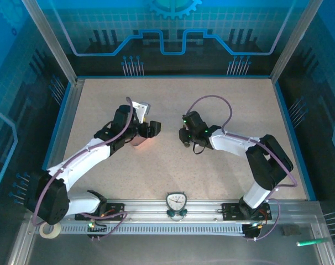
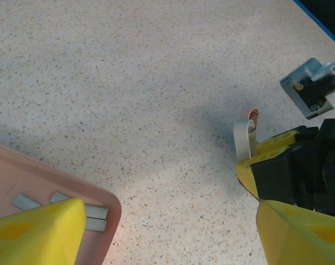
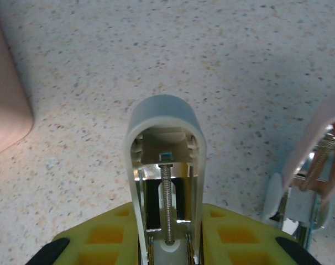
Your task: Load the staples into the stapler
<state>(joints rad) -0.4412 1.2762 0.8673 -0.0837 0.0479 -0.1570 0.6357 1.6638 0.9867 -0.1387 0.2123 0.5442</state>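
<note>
The right gripper (image 3: 167, 221) clamps the small white mini stapler (image 3: 166, 160), hinged open, beside the salmon-pink rectangular tray (image 2: 24, 176). The left gripper (image 2: 167, 215) hangs spread, empty, over the tray's light grey metal staple strips (image 2: 95, 212). Judged step: strip pickup; next, lower and pinch one strip squarely.

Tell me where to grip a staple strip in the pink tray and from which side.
Pinch one staple strip across its narrow width, near mid-length, coming straight down from above. The strips lie flat on the tray floor, so only their long edges offer faces to pinch, and the raised rim probably blocks a sideways approach. The open left end effector is nearest.
</note>
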